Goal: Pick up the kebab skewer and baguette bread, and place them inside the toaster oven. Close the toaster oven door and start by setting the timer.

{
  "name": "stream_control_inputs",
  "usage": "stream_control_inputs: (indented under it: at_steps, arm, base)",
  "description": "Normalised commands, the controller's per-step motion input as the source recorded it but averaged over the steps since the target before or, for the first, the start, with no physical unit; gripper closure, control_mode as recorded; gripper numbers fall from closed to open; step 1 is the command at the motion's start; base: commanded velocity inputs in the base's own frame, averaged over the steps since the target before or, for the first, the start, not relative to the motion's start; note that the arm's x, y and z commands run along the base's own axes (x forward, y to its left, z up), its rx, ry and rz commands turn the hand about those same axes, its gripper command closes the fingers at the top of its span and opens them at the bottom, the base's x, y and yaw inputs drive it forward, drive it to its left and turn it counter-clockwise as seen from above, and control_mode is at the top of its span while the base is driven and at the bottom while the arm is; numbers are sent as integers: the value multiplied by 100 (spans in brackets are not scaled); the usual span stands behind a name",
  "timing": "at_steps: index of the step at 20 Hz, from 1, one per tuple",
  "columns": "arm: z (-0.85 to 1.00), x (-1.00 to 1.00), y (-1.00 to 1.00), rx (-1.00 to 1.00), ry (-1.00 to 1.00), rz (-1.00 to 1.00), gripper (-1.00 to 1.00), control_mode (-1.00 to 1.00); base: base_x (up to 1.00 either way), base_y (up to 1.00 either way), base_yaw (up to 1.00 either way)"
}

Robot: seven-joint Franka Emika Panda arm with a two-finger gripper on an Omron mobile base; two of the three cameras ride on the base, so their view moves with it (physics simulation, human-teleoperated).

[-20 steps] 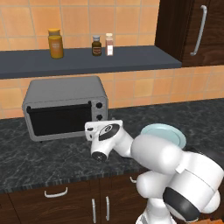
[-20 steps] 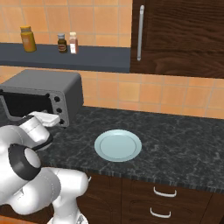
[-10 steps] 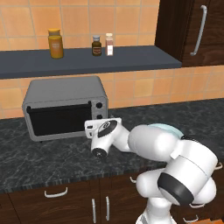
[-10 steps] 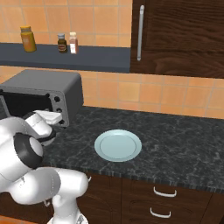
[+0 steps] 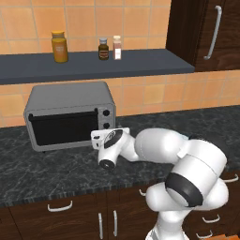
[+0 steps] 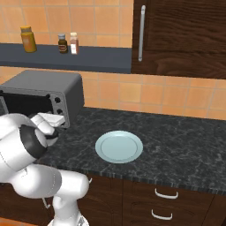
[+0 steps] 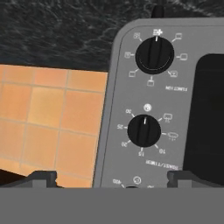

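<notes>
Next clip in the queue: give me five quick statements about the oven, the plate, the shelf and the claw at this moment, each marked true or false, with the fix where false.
1. The toaster oven door is shut. True.
2. The baguette bread lies on the plate. False: the plate is bare.
3. The claw is clamped on a knob. False: its tips stand wide apart, facing the toaster oven control panel with nothing between them.
4. Three small containers stand on the shelf above the oven. True.
5. The plate sits on top of the toaster oven. False: it lies on the dark counter, to the oven's right.
</notes>
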Motion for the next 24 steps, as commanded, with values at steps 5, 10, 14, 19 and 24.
stream_control_inputs:
  at_steps: [5,10,14,19,24]
  arm:
    - [-6,12,0,0,0,0,-100,-100]
    - [-3,12,0,0,0,0,-100,-100]
    - [-1,11,0,0,0,0,-100,-100]
    - [-3,0,5,0,0,0,-100,-100]
    - [-4,1,7,0,0,0,-100,-100]
  base:
    - [0,0,0]
    - [0,0,0]
    - [0,0,0]
    - [0,0,0]
    - [0,0,0]
